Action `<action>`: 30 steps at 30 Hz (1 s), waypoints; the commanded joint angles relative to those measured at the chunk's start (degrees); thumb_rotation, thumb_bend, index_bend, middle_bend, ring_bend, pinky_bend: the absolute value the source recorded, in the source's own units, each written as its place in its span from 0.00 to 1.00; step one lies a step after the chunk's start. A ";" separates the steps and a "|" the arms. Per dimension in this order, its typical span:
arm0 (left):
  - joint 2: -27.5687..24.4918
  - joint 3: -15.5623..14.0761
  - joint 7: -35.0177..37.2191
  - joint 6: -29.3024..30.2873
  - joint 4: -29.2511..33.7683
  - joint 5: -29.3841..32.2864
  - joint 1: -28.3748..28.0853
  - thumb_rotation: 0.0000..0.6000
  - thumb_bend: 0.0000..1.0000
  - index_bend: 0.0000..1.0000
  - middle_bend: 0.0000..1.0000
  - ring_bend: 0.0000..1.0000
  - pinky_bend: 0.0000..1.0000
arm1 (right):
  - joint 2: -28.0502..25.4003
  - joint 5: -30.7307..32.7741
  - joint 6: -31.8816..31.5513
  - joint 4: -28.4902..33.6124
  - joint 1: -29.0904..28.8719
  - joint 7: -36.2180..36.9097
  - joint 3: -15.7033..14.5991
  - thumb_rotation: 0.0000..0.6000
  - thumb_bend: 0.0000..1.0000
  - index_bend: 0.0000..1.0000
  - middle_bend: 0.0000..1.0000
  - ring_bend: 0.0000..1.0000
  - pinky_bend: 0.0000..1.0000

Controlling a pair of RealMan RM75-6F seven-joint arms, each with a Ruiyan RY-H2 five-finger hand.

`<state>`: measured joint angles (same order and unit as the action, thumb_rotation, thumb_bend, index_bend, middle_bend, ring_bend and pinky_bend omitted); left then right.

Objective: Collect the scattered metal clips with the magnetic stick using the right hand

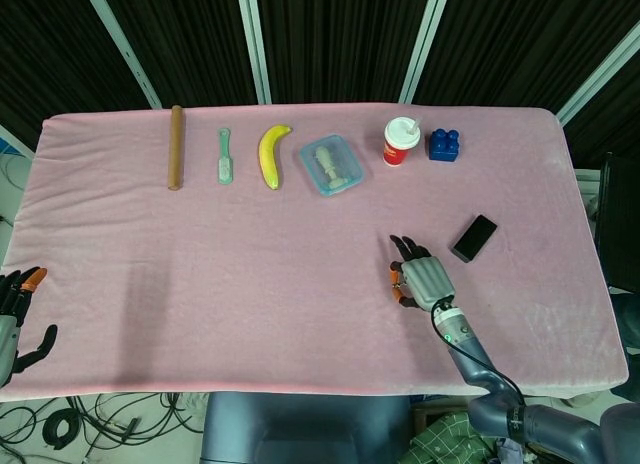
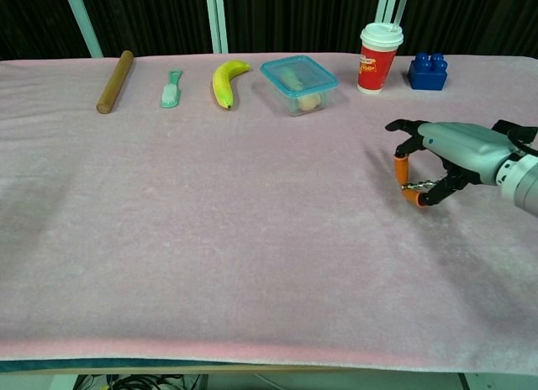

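Chest view: right robot hand pinching a small metal piece over the pink desk

Chest view shows the right robot hand (image 2: 445, 159) at the right of the frame, palm down just above the cloth, its orange-tipped fingers (image 2: 402, 165) curled toward the thumb. Between them sits a short beaded metal stick (image 2: 412, 187), pinched at the fingertips; it is too small to make out more. It looks like the magnetic stick. In the head view the same right robot hand (image 1: 421, 279) lies lower right of centre, with a black phone-like slab (image 1: 474, 237) near it to the upper right.

Along the top edge of the pink desk (image 1: 250, 274), from right to left in the head view: a blue toy brick (image 1: 445, 144), a red paper cup with a lid and straw (image 1: 401, 141), a clear blue-rimmed food box (image 1: 331, 165), a banana (image 1: 271, 154), a green brush (image 1: 225, 156) and a wooden rod (image 1: 176, 146).

The left robot hand (image 1: 18, 319) shows at the lower left edge of the head view, off the desk, fingers spread and holding nothing.
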<state>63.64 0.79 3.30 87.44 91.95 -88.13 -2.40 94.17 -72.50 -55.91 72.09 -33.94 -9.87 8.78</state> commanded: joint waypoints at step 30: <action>0.28 0.06 -0.62 0.54 -0.29 -0.37 0.08 1.00 0.42 0.08 0.08 0.00 0.00 | -22.90 -7.52 -23.73 24.94 17.06 -1.26 -4.81 1.00 0.23 0.01 0.00 0.00 0.17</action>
<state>63.87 0.84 2.76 87.93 91.68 -88.49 -2.34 73.67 -76.55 -74.84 94.73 -21.09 -9.50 7.42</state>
